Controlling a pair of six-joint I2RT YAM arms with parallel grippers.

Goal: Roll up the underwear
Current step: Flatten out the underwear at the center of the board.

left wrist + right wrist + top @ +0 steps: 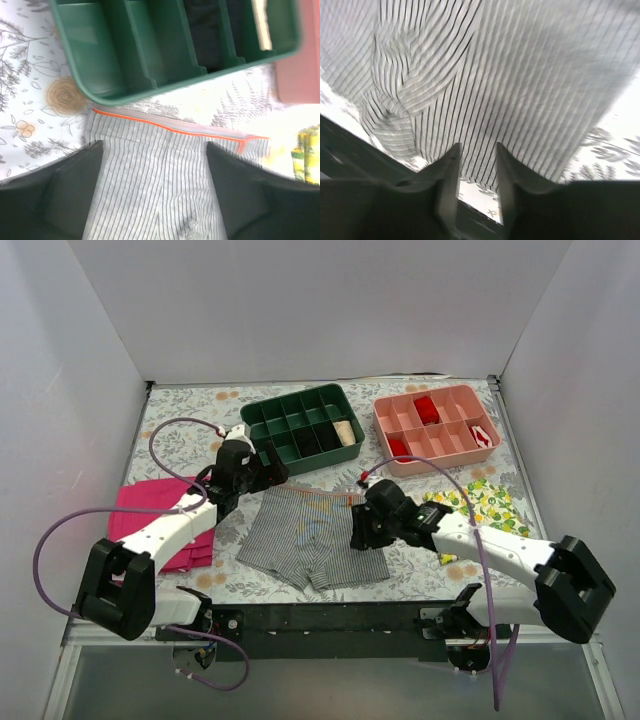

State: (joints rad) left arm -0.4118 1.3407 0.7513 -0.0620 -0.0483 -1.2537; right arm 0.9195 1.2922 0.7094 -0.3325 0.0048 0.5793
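Observation:
The underwear [305, 535], grey-and-white striped with an orange waistband trim, lies spread flat on the floral table cover, waistband toward the trays. My left gripper [264, 478] hovers over its left waistband corner. In the left wrist view its jaws [154, 147] stand wide apart above the striped fabric [155, 185], holding nothing. My right gripper [360, 533] is at the right edge of the underwear. In the right wrist view its fingers [478, 146] are parted by a narrow gap just above the hem of the fabric [495, 75], with nothing pinched between them.
A green divided tray [300, 425] sits just behind the waistband, close to the left gripper [165, 50]. A pink tray [437, 425] with red items is at the back right. A magenta cloth [150, 520] lies left, and a lemon-print cloth [485, 505] lies right.

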